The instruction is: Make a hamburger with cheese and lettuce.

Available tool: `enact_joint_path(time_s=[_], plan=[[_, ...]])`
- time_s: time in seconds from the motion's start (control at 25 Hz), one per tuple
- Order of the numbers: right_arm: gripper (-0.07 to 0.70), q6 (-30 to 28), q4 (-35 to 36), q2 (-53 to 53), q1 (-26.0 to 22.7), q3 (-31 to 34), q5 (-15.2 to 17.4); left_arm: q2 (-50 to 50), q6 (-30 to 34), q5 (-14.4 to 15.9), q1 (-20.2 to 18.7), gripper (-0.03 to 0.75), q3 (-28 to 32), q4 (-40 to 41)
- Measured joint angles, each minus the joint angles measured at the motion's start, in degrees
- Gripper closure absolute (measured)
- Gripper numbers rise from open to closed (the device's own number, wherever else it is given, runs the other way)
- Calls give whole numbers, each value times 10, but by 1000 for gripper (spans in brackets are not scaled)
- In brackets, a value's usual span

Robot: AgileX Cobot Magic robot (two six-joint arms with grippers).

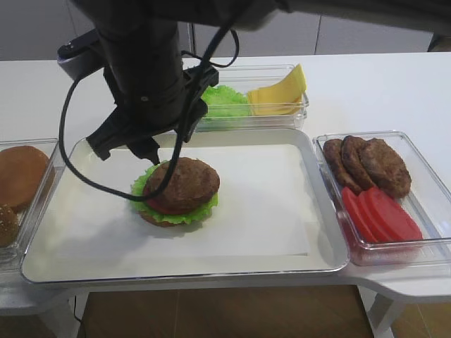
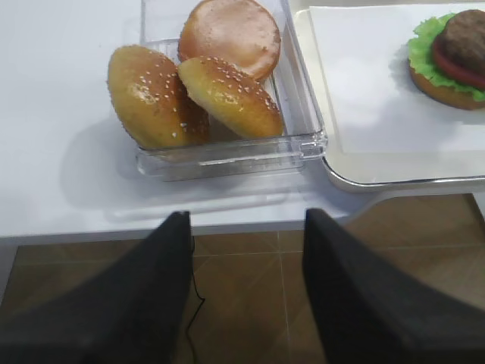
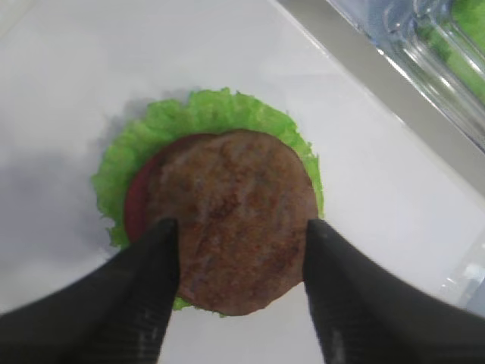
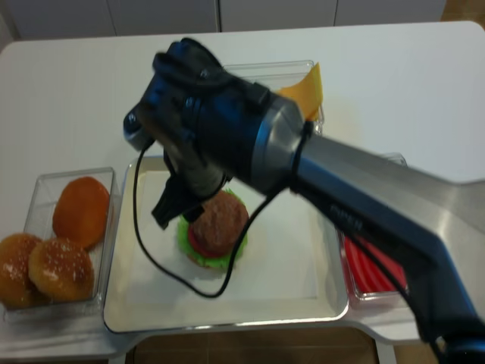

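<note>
Right gripper (image 3: 239,292) hangs over the hamburger (image 1: 176,191) near the tray's (image 1: 310,271) left side, fingers part open, gripping nothing; the patty sits released. Cheese (image 1: 278,94) waits at the table's far edge.

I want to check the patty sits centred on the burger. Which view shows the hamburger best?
The right wrist view: the hamburger fills the frame from above, patty and lettuce rim clear. The exterior high view shows it from the side; the realsense view partly behind the arm; the left wrist view cuts it at the edge.

Clear glossy plastic bun box (image 2: 227,155), matt white tray liner (image 1: 268,204)
</note>
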Motion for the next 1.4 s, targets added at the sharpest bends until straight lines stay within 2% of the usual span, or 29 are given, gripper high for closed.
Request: enact_joint_path(time_s=[0.12,0.32,0.52,0.8,1.12,1.4], plan=[[204,0,27,-11,-33,0,0,0,0,0,0,358,0,0],[197,-9,87,-43,-111,0,0,0,0,0,0,358,0,0],[196,-21,96,-82,-187,21,1,0,0,0,0,358,0,0],[196,-55,103,-161,-287,128,1,0,0,0,0,358,0,0],[196,-87,162,-236,-431,221,2,0,0,0,0,358,0,0],[196,-89,169,-301,-509,288,2,0,0,0,0,358,0,0]])
